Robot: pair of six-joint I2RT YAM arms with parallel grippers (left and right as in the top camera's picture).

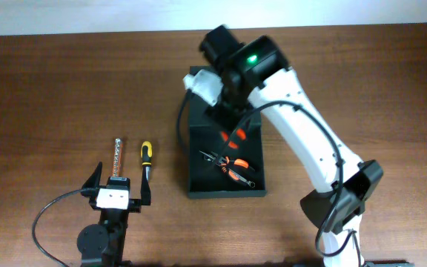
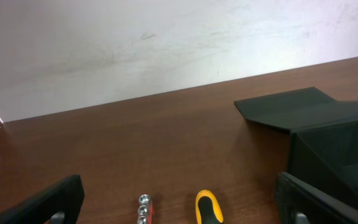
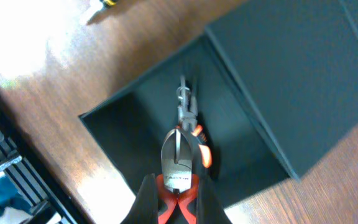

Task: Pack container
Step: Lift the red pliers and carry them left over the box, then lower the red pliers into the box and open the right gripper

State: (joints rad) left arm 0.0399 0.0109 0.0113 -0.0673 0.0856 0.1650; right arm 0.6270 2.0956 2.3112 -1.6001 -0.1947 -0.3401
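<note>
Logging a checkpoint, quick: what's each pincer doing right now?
Left pincer: open, holding nothing.
Right pincer: shut on the red-handled cutters, above the open container.

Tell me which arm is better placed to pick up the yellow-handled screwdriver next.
Left. The left gripper is open near the screwdriver, while the right gripper is shut on red-handled pliers above the container.

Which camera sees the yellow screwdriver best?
The overhead view: it shows the whole yellow screwdriver, handle and shaft, from above. The left wrist view shows only its rounded handle end at the bottom edge. The right wrist view catches just a blurry yellow speck at its top edge.
</note>
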